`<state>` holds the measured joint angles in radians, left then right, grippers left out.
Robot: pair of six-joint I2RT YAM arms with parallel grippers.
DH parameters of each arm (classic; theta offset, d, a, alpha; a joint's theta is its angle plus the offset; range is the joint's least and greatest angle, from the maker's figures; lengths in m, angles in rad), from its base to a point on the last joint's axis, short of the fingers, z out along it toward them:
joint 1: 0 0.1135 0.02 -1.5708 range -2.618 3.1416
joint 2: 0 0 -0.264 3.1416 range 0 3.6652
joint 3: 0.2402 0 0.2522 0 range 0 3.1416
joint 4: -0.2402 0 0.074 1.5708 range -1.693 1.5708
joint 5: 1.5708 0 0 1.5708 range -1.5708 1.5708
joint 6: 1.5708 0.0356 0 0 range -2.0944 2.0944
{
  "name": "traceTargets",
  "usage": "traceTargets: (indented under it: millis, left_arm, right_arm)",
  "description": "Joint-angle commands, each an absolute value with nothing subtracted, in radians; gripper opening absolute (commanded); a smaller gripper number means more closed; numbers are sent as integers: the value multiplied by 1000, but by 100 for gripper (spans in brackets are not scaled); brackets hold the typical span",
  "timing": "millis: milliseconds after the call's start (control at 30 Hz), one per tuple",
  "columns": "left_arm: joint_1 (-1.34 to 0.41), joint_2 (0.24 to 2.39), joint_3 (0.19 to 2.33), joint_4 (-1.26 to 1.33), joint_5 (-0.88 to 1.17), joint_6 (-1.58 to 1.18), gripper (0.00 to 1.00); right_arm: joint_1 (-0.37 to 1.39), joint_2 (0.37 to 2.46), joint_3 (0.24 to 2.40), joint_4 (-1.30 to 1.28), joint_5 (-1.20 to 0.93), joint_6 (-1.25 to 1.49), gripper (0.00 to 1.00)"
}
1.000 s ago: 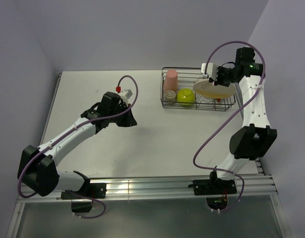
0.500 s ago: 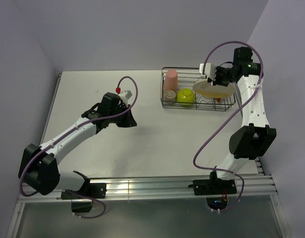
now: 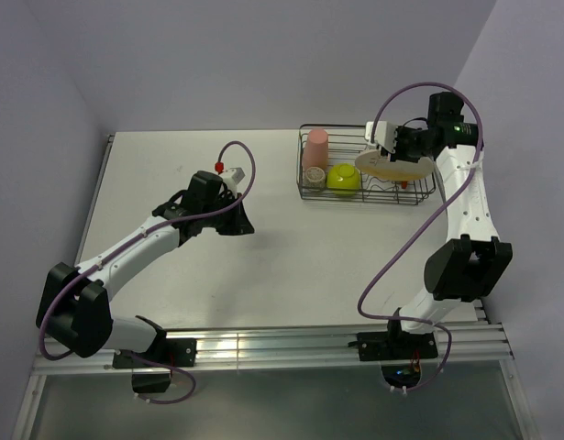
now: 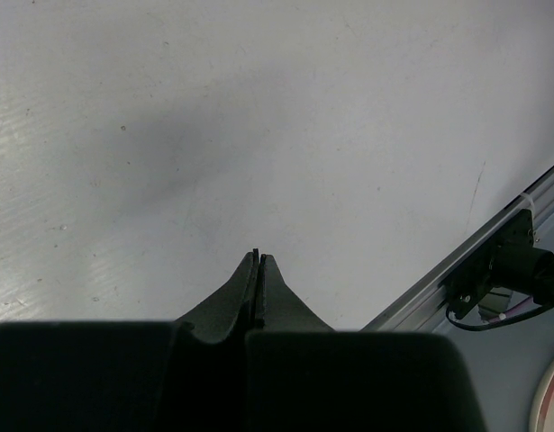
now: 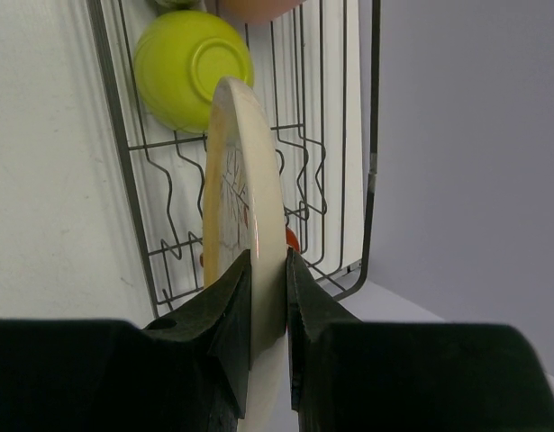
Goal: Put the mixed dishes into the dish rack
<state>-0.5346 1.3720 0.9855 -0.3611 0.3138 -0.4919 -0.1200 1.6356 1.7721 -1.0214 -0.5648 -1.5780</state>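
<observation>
The dark wire dish rack (image 3: 419, 196) stands at the table's far right. In it are the pink tumbler (image 3: 315, 149) and the lime-green bowl (image 3: 343, 178), upside down. My right gripper (image 3: 398, 154) is shut on the rim of the pale-yellow plate (image 3: 392, 166) with the twig motif and holds it over the rack's right half. In the right wrist view the plate (image 5: 245, 207) stands on edge above the wavy slot wires (image 5: 168, 252), with the bowl (image 5: 182, 67) beyond. A bit of orange (image 5: 293, 239) shows behind the plate. My left gripper (image 3: 237, 225) is shut and empty over the bare table.
The rack's right rim wire (image 5: 374, 135) runs close beside the plate. The aluminium rail (image 4: 493, 238) at the table's near edge shows in the left wrist view. Purple walls close in at the back and right.
My right gripper has shifted the plate slightly left and down over the rack. The left arm has not moved.
</observation>
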Motion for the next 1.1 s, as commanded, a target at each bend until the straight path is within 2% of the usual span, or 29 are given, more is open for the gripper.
traceTargets:
  millis: [0,267,667,1067]
  left_arm:
    - [-529,1378,988,-321,342,-499,0]
    - [-531,1358,977,-325,334,-505,0]
    - [-525,1391,976,-311,348,-505,0]
    - [-506,1407,957,-284,374,-502,0]
  right_arm:
    - [-113,1566,1756,-890,-558,-1608,0]
    - [-109,1580,1790,-949,-540,-1609,0]
    - [-95,1620,1775,-907,-482,-1611,0]
    - [-6,1649,1776,-897,-338,-1614,0]
